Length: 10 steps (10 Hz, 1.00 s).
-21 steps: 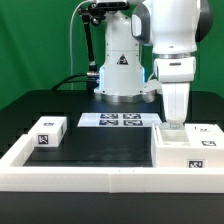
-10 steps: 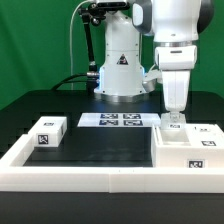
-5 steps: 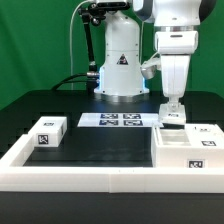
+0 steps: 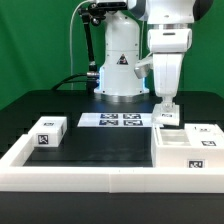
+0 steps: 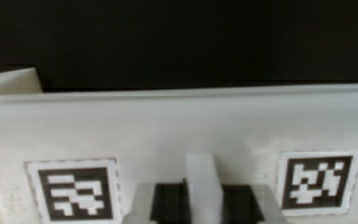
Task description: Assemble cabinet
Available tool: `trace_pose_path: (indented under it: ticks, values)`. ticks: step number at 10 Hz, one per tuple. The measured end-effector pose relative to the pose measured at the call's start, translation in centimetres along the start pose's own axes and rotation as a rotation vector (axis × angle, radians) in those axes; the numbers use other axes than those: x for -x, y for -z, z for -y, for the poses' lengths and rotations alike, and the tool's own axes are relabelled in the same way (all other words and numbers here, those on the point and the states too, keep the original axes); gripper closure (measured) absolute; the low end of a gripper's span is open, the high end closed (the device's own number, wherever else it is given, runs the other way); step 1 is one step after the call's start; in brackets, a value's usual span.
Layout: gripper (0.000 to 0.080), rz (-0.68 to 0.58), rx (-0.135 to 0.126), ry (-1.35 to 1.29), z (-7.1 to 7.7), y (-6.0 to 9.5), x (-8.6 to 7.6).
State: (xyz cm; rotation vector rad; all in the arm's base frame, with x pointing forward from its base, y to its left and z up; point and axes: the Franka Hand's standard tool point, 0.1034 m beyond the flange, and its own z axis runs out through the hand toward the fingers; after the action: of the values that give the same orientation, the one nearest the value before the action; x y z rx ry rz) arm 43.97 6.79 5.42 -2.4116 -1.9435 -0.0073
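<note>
The large white cabinet body (image 4: 186, 150) lies at the exterior view's right on the black mat, with a tagged white piece (image 4: 205, 130) at its right. My gripper (image 4: 167, 112) hangs just above the body's back left corner, shut on a white cabinet panel (image 4: 168, 119) that shows a tag. In the wrist view the panel (image 5: 194, 125) fills the lower part of the frame with a tag on each side, and the gripper (image 5: 202, 205) pinches a thin ridge between the two dark fingers. A smaller white tagged block (image 4: 47, 132) lies at the left.
The marker board (image 4: 120, 120) lies flat at the back middle, in front of the arm's base (image 4: 120, 75). A long low white border wall (image 4: 90, 178) runs along the front and left of the mat.
My gripper has risen from the cabinet body and shifted toward the exterior view's left, lifting the white panel with it. The left block has not moved.
</note>
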Motion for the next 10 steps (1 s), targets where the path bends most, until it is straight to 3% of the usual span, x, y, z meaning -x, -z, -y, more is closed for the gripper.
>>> trace_pose_path:
  ticks: [4,10]
  values:
    - [0.0729,-0.001,-0.005,-0.026,-0.85,-0.08,-0.29]
    - [0.0729,0.002,-0.001,-0.052,-0.48,0.38,-0.43]
